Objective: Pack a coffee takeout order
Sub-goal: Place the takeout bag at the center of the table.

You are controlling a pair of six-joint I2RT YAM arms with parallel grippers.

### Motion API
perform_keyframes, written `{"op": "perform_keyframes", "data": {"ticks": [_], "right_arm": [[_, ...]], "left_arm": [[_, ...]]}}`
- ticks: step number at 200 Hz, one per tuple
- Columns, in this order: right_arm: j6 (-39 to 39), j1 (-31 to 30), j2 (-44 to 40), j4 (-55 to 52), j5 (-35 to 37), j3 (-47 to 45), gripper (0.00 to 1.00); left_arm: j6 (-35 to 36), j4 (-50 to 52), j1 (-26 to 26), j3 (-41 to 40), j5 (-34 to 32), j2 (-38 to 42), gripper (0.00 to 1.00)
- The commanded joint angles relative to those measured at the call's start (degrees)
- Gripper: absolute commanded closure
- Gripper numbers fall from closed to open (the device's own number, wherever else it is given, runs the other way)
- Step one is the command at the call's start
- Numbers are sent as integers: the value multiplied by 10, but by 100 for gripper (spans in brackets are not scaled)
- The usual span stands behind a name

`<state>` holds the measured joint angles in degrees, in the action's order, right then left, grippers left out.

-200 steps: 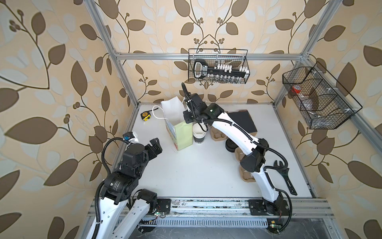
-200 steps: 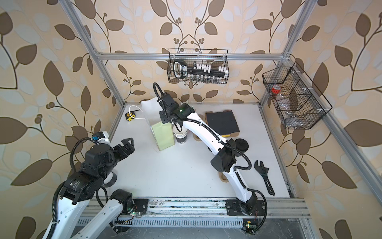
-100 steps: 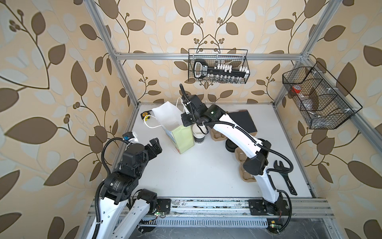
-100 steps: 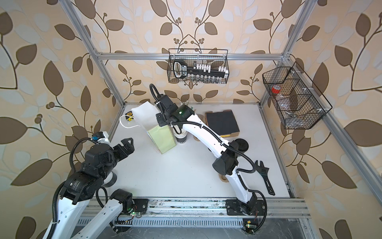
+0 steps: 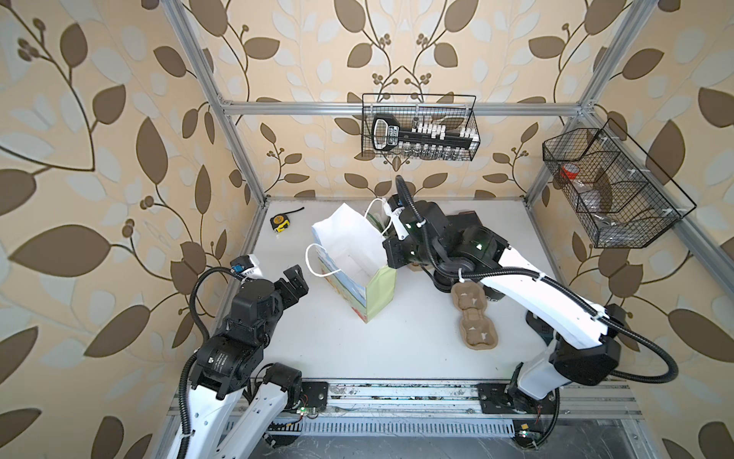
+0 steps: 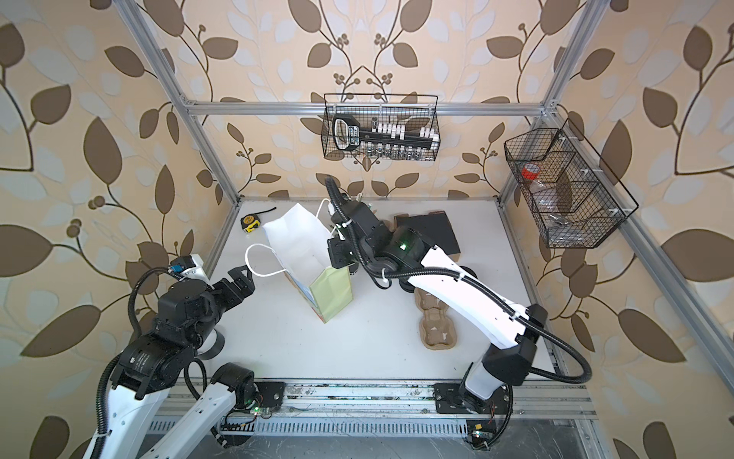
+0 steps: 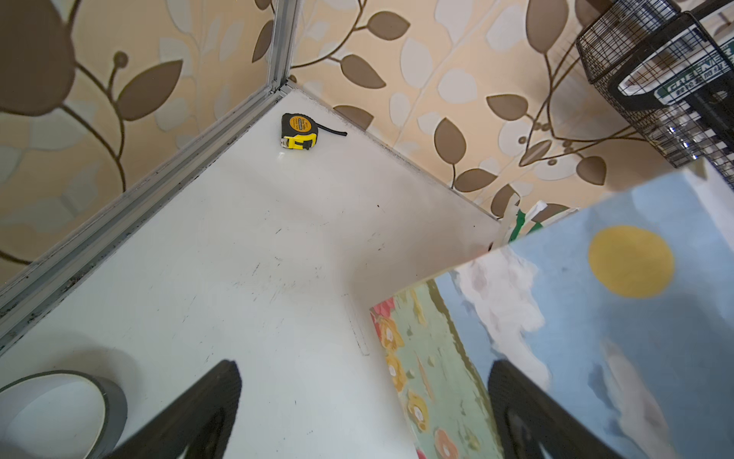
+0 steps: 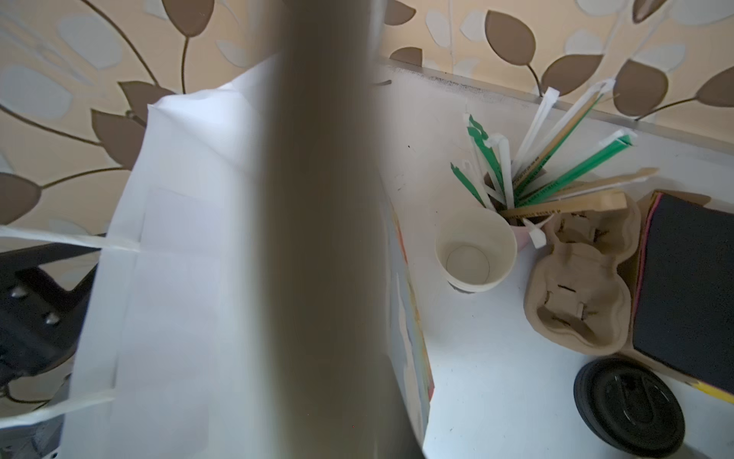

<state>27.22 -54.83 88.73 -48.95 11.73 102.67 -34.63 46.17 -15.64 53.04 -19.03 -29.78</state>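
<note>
A paper bag (image 5: pixel 349 254) (image 6: pixel 306 246) with a white inside and a printed outside (image 7: pixel 595 318) stands open mid-table. My right gripper (image 5: pixel 391 234) is shut on its right rim; the bag's wall fills about the left half of the right wrist view close up (image 8: pixel 317 238) and hides the jaws. Beside the bag stands the black cup (image 8: pixel 474 254), upright, empty and white inside. A tan cup carrier (image 8: pixel 580 294) lies next to it, with the black lid (image 8: pixel 629 409) and the dark sheet (image 8: pixel 691 286) (image 6: pixel 431 228) near. My left gripper (image 5: pixel 296 278) (image 7: pixel 361 417) hangs open left of the bag, holding nothing.
A second tan carrier (image 5: pixel 474 318) (image 6: pixel 437 324) lies in front of the right arm. A cup of wrapped straws and sticks (image 8: pixel 528 167) stands at the back. A yellow tape measure (image 5: pixel 279 222) (image 7: pixel 298 131) sits in the back left corner. A tape roll (image 7: pixel 59 409) lies under the left arm.
My right gripper has moved right with the bag's rim, and the bag's mouth now gapes wide. The arm now covers the cup in the top views. The left arm has not moved.
</note>
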Motion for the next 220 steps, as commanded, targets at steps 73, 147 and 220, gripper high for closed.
{"op": "perform_keyframes", "data": {"ticks": [73, 147, 220], "right_arm": [[95, -1, -207, 62, 110, -288, 100], [172, 23, -259, 130, 160, -386, 100], [193, 18, -250, 113, 157, -374, 68]], "left_arm": [[6, 2, 6, 0, -8, 0, 1], [8, -1, 6, -1, 2, -5, 1], [10, -2, 6, -1, 6, -5, 1]]}}
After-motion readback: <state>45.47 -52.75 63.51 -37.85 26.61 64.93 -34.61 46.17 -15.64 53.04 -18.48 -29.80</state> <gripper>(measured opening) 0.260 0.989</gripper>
